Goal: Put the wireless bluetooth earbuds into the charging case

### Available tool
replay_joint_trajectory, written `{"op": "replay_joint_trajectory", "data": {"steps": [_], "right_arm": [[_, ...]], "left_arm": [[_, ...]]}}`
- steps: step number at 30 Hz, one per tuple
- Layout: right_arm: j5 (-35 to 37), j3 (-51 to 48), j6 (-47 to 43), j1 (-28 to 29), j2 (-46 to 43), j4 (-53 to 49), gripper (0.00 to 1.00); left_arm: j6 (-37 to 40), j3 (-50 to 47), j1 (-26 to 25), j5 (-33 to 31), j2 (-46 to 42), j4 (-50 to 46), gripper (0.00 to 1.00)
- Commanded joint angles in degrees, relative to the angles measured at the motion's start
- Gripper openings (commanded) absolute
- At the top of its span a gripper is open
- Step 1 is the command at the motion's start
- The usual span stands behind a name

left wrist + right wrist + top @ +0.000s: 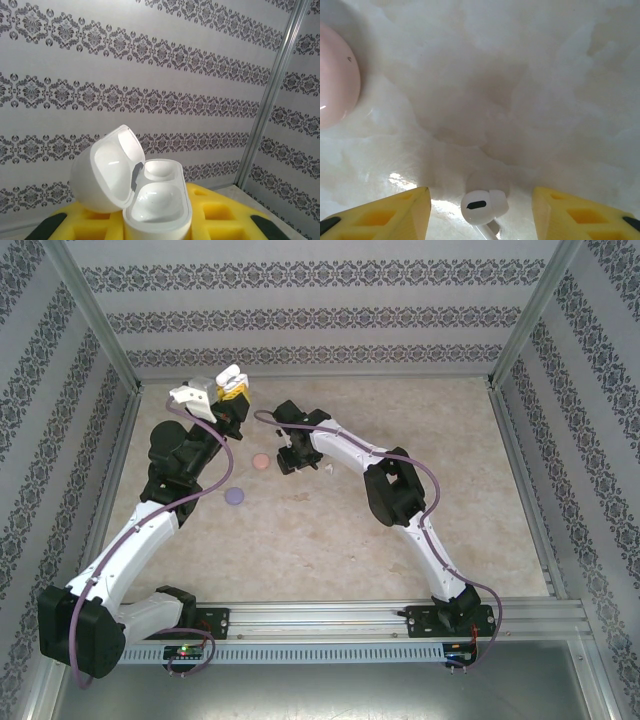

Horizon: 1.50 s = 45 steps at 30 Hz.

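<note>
- At the far left of the worktop (330, 540), the left fingers (220, 215) were closed narrowly on a white case (157, 200). They held it up off the surface, in front of the patterned wall (150, 60).
- Its lid (107, 170) stood hinged open to the left, so both moulded hollows inside were in plain view.
- Toward the middle of the worktop, the right fingers (385, 212) hung low over the surface, spread wide and gripping nothing.
- Between them lay a white earbud (482, 205) on the worktop, its stem pointing back toward the wrist camera. It touched neither finger.
- A pebble-shaped pink case (335, 75) sat on the worktop just to the left of the right fingers.
- A purple case (235, 497) lay nearer the arm bases, apart from the pink one.
</note>
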Motion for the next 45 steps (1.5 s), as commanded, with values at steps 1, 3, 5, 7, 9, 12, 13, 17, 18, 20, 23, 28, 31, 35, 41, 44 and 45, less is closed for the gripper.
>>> {"op": "replay_joint_trajectory", "data": {"steps": [1, 3, 5, 7, 9, 12, 13, 17, 18, 20, 23, 28, 31, 35, 41, 44, 45], "right_arm": [[0.4, 2.2, -0.7, 0.4, 1.7, -1.8, 0.55], [0.5, 2.5, -0.8, 0.3, 2.0, -2.0, 0.53], [0.6, 2.5, -0.8, 0.4, 2.1, -2.3, 0.52], [1.0, 2.6, -0.8, 0.5, 2.2, -2.3, 0.50], [1.4, 2.5, -0.9, 0.7, 2.2, -2.3, 0.50], [2.2, 2.6, -0.8, 0.9, 2.4, -2.4, 0.48], [2.5, 2.6, -0.7, 1.0, 2.4, -2.5, 0.48], [3.0, 2.9, -0.4, 1.3, 2.8, -2.5, 0.46], [3.1, 3.0, -0.3, 1.3, 2.9, -2.6, 0.45], [3.4, 3.2, -0.1, 1.5, 3.1, -2.5, 0.45], [3.7, 3.6, 0.0, 1.7, 3.3, -2.7, 0.44], [4.5, 3.8, 0.3, 2.0, 3.6, -2.9, 0.42], [4.9, 3.7, 0.5, 2.1, 3.6, -2.9, 0.37], [5.2, 3.7, 0.9, 2.1, 3.5, -2.8, 0.32], [4.7, 2.6, 2.6, 1.9, 1.4, -1.5, 0.27], [3.9, 0.4, 4.1, 1.5, -1.6, 0.7, 0.26], [3.7, -0.4, 4.7, 1.4, -2.8, 1.6, 0.25]], "left_arm": [[0.5, -0.5, -0.2, 1.0, -1.5, 1.6, 0.00], [0.5, -0.5, -0.2, 1.5, -1.4, 1.7, 0.00], [0.7, -0.4, -0.3, 2.4, -1.2, 1.7, 0.00], [0.7, -0.3, -0.2, 2.8, -1.2, 1.8, 0.00], [0.5, -0.4, -0.2, 2.6, -1.0, 2.0, 0.00], [0.5, -0.6, -0.2, 2.5, -1.1, 2.3, 0.00], [0.4, -0.6, -0.2, 2.5, -1.1, 2.4, 0.00], [0.4, -0.9, -0.2, 2.5, -1.3, 2.4, 0.00], [0.4, -0.9, -0.2, 2.5, -1.3, 2.4, 0.00], [0.4, -1.1, -0.2, 2.5, -1.4, 2.5, 0.00], [0.4, -1.2, -0.2, 2.4, -1.4, 2.5, 0.00], [0.4, -1.4, -0.2, 2.4, -1.4, 2.5, 0.00], [0.4, -1.5, -0.2, 2.4, -1.4, 2.6, 0.00], [0.4, -1.8, -0.2, 2.6, -1.3, 2.5, 0.00], [0.2, -2.1, -0.2, 2.8, -1.4, 2.2, 0.00], [0.4, -1.9, -0.2, 2.9, -1.3, 1.9, 0.00], [0.4, -1.8, -0.2, 2.8, -1.2, 1.8, 0.00]]}}
